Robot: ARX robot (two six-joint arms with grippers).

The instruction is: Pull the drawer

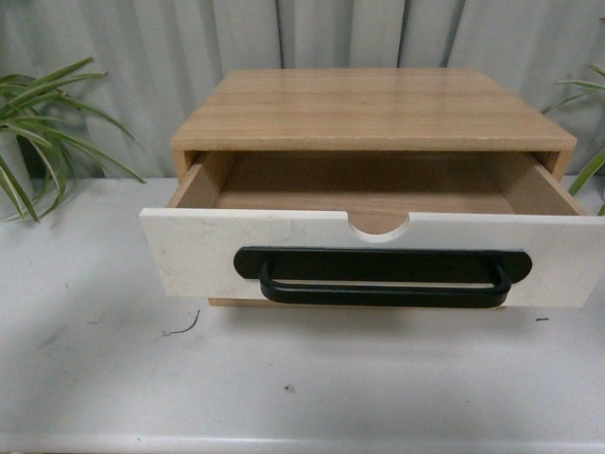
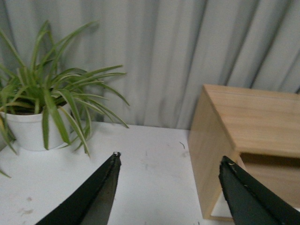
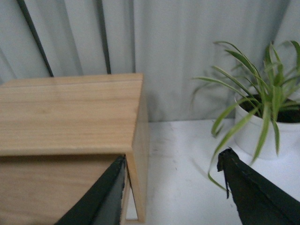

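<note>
Drawer and grippers are apart, with nothing gripped. In the left wrist view the left gripper has its two dark fingers spread wide over bare table, nothing between them. Only their tips show; the rest is cut off at the frame edge. The right gripper is spread the same way and is also empty. One of its fingers overlaps the corner of the wooden case, but whether it touches the wood cannot be told. Neither arm appears in the front view.

From the front, the drawer stands open, drawn well out of the case toward the camera. Its white front carries a long black bar handle below a half-round notch, and its right end is cropped by the frame. The wooden inside looks bare, though its front strip is hidden behind the white panel.

The case sits on a white table. A leafy plant stands to its left and is partly out of frame. The left wrist view shows this plant's white pot. Another plant to the right shows only a few leaves from the front, and its pot shows in the right wrist view. A pale pleated backdrop closes the scene behind.
</note>
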